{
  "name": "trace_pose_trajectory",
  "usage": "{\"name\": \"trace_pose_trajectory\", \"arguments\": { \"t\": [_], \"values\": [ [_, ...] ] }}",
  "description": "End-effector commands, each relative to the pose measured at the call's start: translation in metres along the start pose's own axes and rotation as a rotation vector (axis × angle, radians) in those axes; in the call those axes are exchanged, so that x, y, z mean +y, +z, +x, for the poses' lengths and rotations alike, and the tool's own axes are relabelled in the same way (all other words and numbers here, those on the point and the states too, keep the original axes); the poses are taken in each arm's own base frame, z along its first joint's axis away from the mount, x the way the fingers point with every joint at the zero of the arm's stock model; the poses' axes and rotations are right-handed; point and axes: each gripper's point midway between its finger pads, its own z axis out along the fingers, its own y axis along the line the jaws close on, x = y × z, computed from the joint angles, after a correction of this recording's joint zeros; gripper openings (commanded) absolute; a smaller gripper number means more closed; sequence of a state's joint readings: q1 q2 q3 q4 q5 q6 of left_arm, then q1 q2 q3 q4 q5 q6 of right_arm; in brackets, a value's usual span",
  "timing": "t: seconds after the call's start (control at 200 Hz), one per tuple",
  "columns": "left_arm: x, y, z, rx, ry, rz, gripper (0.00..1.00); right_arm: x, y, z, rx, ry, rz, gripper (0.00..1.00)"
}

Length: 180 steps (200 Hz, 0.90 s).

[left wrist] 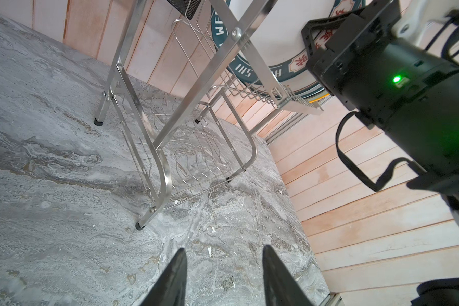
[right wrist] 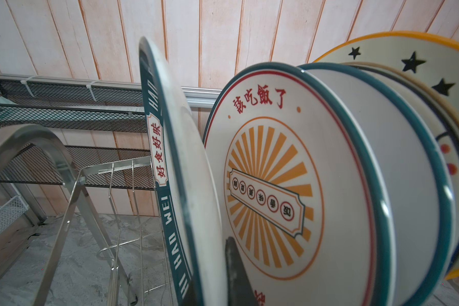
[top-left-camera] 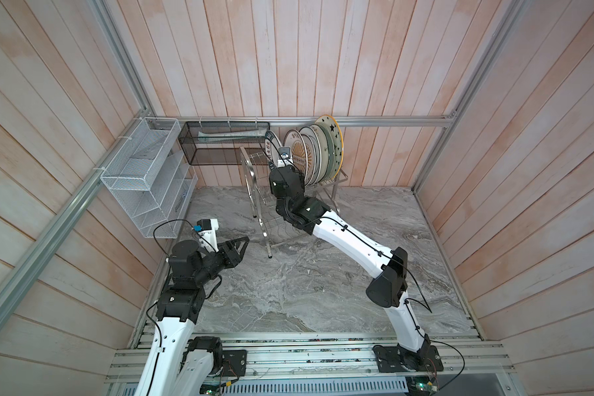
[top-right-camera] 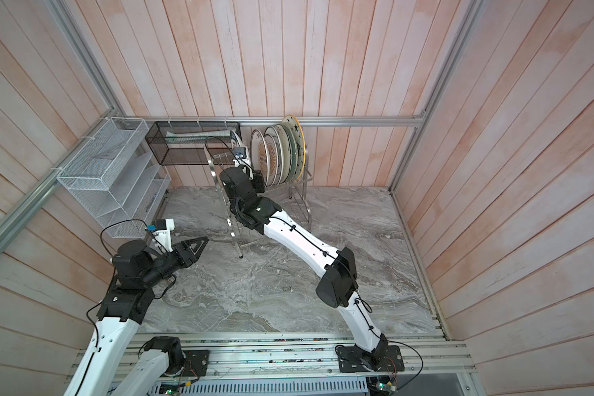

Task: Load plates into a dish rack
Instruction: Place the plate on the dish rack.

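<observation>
The steel dish rack [top-left-camera: 254,192] [top-right-camera: 220,192] stands at the back of the marble top. Several plates [top-left-camera: 319,154] [top-right-camera: 282,154] stand on edge in its upper tier, an orange sunburst plate [right wrist: 276,185] nearest and a star plate [right wrist: 408,58] behind. My right gripper [top-left-camera: 282,159] [right wrist: 212,251] is shut on a teal-rimmed plate with Chinese lettering [top-left-camera: 271,144] [right wrist: 180,185]. It holds this plate upright just left of the row, with one finger [right wrist: 239,275] showing on the plate's back. My left gripper [top-left-camera: 244,243] [left wrist: 224,250] hangs open and empty over the marble, near the rack's front foot.
A white mesh shelf unit [top-left-camera: 144,178] hangs on the left wall. A black mesh basket [top-left-camera: 220,144] is fixed to the back rail, right beside the held plate. The rack's lower tier [left wrist: 191,159] holds nothing. Wooden walls close three sides.
</observation>
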<state>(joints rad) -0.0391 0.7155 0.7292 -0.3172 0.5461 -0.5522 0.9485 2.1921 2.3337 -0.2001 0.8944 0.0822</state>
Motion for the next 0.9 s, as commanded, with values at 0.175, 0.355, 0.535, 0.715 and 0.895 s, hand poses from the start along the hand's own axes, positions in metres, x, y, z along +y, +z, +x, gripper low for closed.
{"name": "trace_pose_trajectory", "arguments": {
  "t": [0.175,0.355,0.535,0.715,0.895],
  "values": [
    [-0.011,-0.007,-0.010,-0.020,0.037,0.020,0.48,-0.002,-0.006,-0.004,-0.015,0.002,0.003,0.00],
    [-0.012,-0.007,-0.011,-0.021,0.035,0.020,0.47,-0.004,-0.009,-0.006,-0.028,-0.005,-0.011,0.00],
    [-0.013,-0.006,-0.014,-0.023,0.038,0.021,0.48,-0.005,-0.009,-0.006,-0.030,-0.011,-0.009,0.02],
    [-0.014,-0.007,-0.015,-0.023,0.038,0.018,0.48,-0.007,-0.011,-0.009,-0.036,-0.007,-0.011,0.12],
    [-0.013,-0.006,-0.015,-0.020,0.033,0.015,0.48,-0.009,-0.013,-0.013,-0.046,-0.003,-0.013,0.14]
  ]
}}
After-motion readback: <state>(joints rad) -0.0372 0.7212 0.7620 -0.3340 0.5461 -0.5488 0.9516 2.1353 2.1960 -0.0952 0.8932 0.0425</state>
